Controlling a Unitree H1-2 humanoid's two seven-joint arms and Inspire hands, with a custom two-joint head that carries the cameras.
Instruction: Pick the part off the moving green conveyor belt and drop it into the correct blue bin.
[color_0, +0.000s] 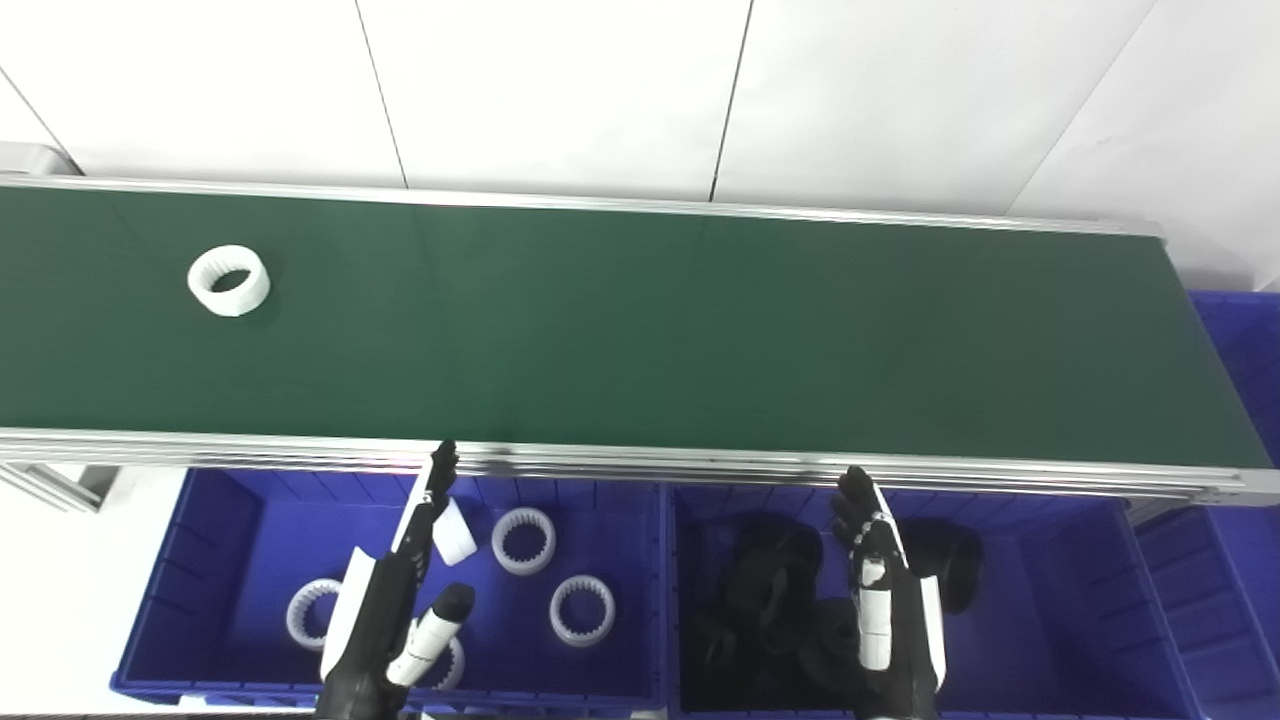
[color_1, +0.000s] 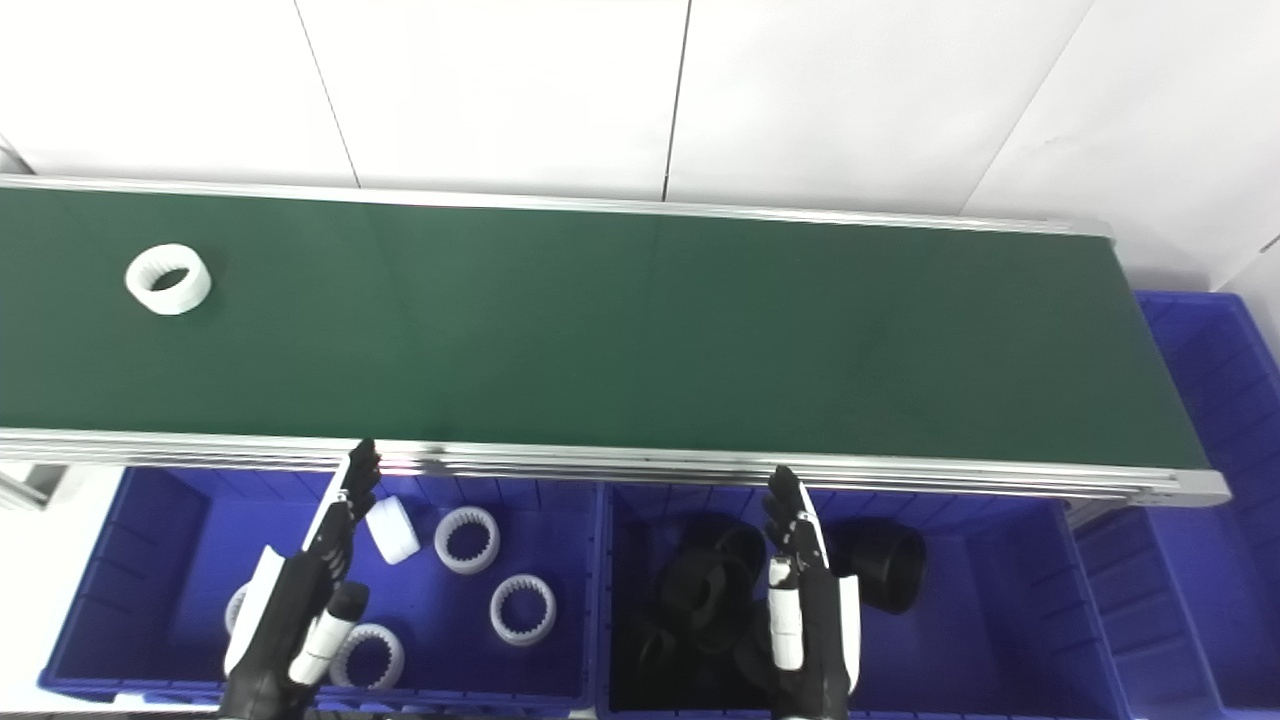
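A white toothed ring part (color_0: 229, 280) lies on the green conveyor belt (color_0: 640, 330) at its far left. My left hand (color_0: 400, 600) is open and empty, held over the left blue bin (color_0: 200, 560), fingers pointing at the belt's near rail. My right hand (color_0: 885, 600) is open and empty over the middle blue bin (color_0: 1080, 620). The left bin holds several white rings (color_0: 523, 540). The middle bin holds several black parts (color_0: 945, 565). Both hands are far from the ring on the belt.
The belt's metal near rail (color_0: 640, 462) runs above the bins. A third blue bin (color_0: 1240, 520) stands at the belt's right end. A white panelled wall (color_0: 640, 90) is behind the belt.
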